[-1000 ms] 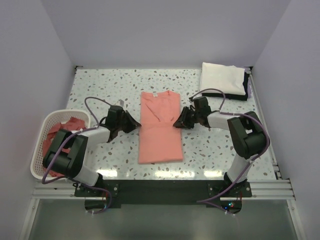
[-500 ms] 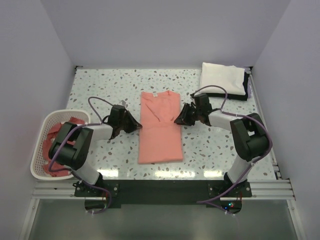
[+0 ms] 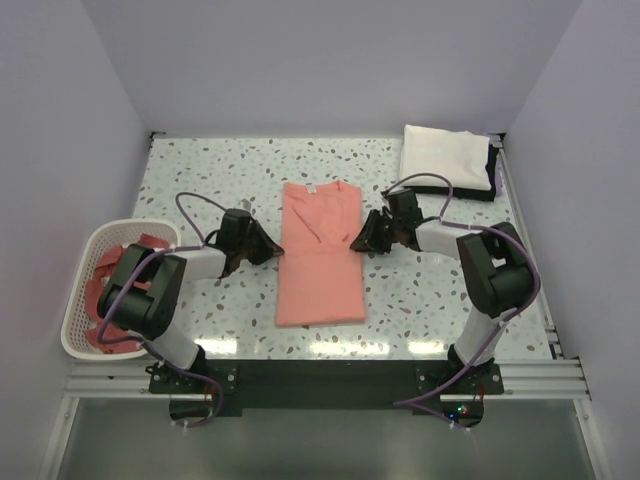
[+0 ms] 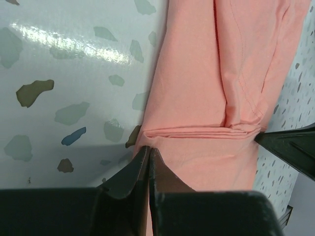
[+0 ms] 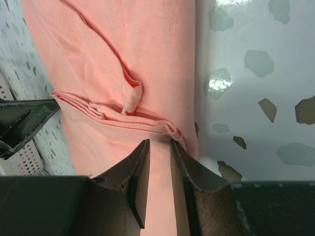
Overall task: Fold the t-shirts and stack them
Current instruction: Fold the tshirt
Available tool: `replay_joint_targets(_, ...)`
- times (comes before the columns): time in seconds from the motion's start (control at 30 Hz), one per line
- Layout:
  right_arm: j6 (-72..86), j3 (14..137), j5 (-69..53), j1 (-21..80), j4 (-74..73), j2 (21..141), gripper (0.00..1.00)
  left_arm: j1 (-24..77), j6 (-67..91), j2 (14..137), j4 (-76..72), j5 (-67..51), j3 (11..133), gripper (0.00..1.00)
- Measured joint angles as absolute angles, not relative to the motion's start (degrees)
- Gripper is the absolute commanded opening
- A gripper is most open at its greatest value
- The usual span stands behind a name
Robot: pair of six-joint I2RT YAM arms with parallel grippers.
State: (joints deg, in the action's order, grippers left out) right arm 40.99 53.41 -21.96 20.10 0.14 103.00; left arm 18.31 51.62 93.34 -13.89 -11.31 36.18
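Right, from above: pink shirt [image 3: 320,262] folded to a long strip in the middle of the table [image 3: 200,170], collar far, left jaws at one long edge, right jaws at the other, about halfway down. Spare shirts [image 3: 110,262] heaped in the basket [image 3: 70,335] far left.

Over to the left wrist: left jaws pressed almost shut on the shirt [image 4: 216,83] edge, seemingly nipping it beside a cross-crease.

Right wrist: right jaws parted by a slim gap, straddling the shirt [image 5: 113,59] edge; grip unconfirmed. Soft, thin, light, floppy stuff, so best pinched through all layers at both edges and lifted level.
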Motion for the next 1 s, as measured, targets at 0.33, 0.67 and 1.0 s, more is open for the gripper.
replay_joint_targets(0.33,39.3,53.3,-21.5,20.2,-6.7,91.8,0.31,18.3,48.8,89.2,-7.2,-9.6,40.6,0.20)
replay_joint_targets(0.67,42.9,39.9,-21.2,37.8,-4.8,80.9,0.32,23.0,47.5,79.9,-5.3,-12.5,39.9,0.20)
replay_joint_targets(1.0,46.3,32.0,-20.6,40.8,-4.0,76.4,0.32,37.0,48.9,83.0,-10.0,-16.3,33.4,0.19)
